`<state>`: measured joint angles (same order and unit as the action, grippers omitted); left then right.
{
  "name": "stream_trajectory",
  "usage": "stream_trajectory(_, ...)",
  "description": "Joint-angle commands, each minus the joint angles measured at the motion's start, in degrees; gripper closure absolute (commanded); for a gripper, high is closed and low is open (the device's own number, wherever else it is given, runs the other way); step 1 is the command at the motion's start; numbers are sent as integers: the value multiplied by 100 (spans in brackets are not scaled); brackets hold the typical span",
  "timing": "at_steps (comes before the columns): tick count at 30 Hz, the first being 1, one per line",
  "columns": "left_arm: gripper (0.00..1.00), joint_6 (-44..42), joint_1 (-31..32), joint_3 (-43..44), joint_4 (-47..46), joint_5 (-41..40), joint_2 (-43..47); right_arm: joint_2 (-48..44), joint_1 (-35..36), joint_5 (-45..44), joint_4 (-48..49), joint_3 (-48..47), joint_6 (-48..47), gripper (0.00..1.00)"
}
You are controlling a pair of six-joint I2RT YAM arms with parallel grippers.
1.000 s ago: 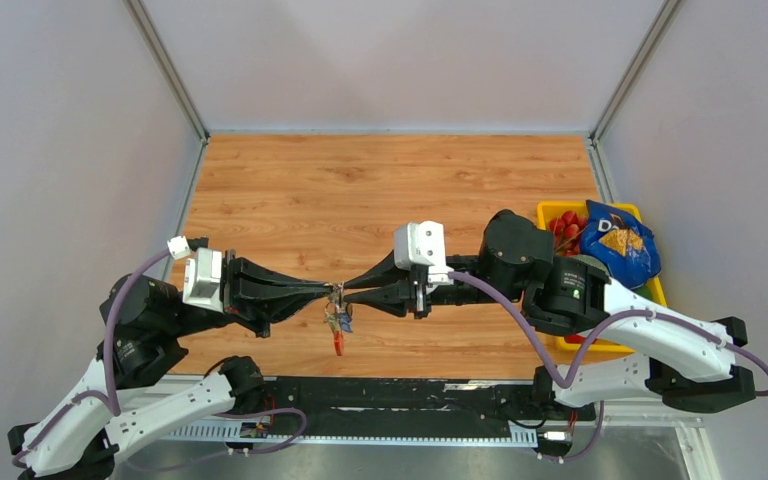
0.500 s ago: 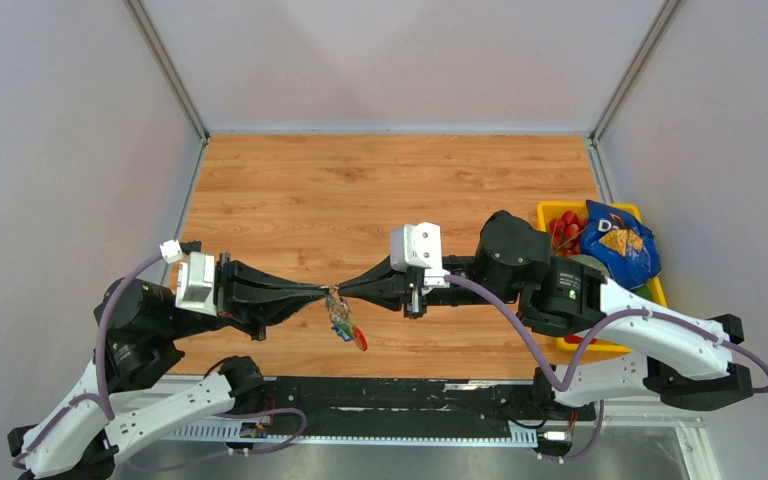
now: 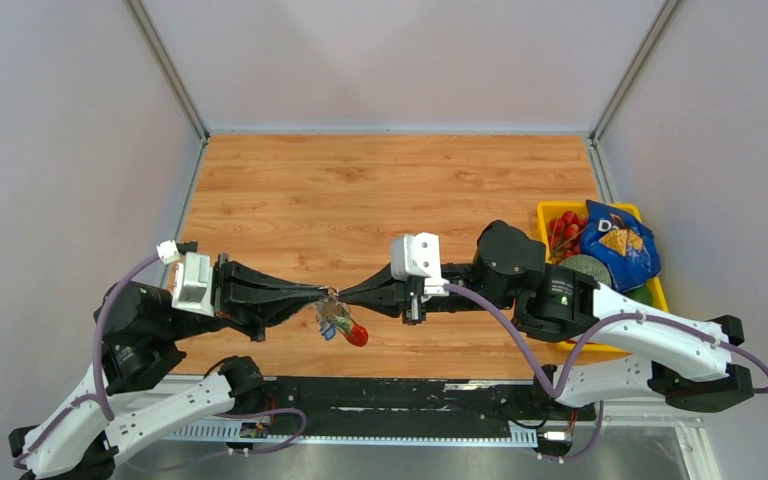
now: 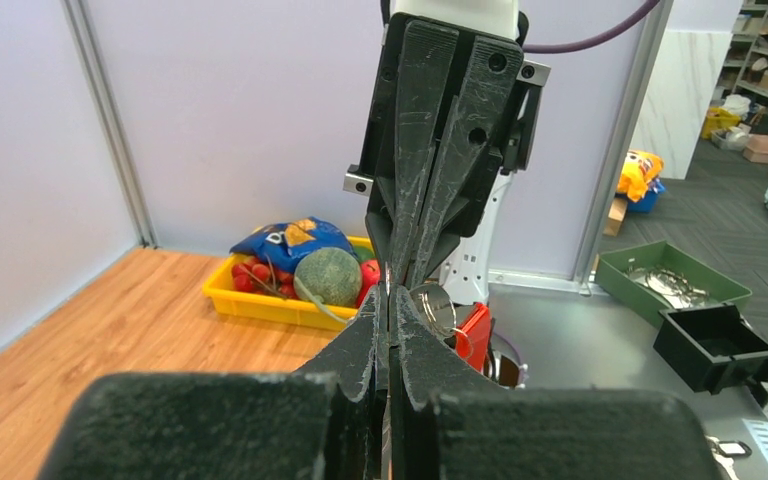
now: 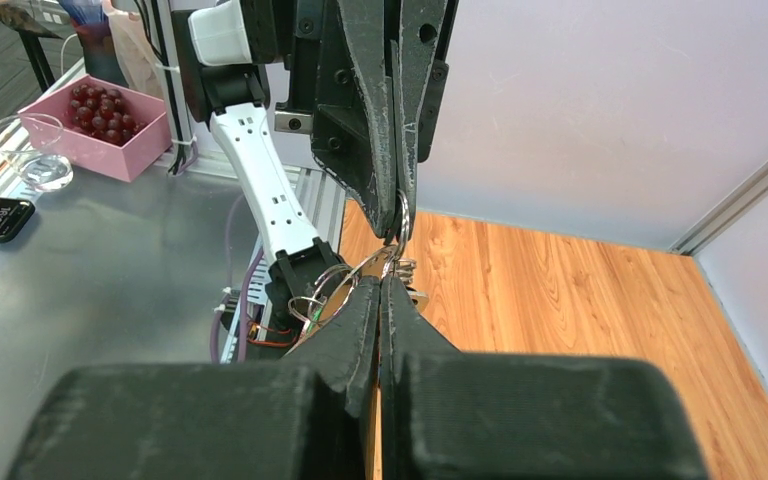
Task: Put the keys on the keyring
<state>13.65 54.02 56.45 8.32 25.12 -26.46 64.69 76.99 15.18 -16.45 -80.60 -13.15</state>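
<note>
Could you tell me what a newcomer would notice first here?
The left gripper and right gripper meet tip to tip over the table, both shut on the keyring, its red tag dangling beneath. At the right edge sits a yellow bin with a blue snack bag.

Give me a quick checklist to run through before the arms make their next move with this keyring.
1. The left gripper shut on the keyring: ok.
2. The right gripper shut, tip to tip with the left: ok; what it pinches, cannot tell.
3. The red tag hanging free under the tips: ok.
4. The key on the ring: cannot tell, no key clearly seen.
5. The yellow bin well off to the side: ok.
</note>
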Motion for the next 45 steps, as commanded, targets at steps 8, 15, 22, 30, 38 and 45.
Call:
stream_trajectory(8,100,182,7,51,-890,-116,-42,100,36,351,24,-3,-158,100)
stream_trajectory(15,100,300,5,28,-1132,130,-40,-155,35,156,-260,-105,-209,82)
stream_trajectory(22,100,666,10,35,-1469,744,-181,-561,35,42,-355,-205,-207,70)
stream_trajectory(30,100,1334,7,6,-2240,1691,-510,-861,37,130,-355,-230,-103,64)
stream_trajectory(38,100,1835,7,7,-2812,2429,-796,-1090,35,418,-353,-1,77,60)
stream_trajectory(45,100,1999,11,55,-2922,2569,-1027,-1199,40,601,-351,244,213,57)
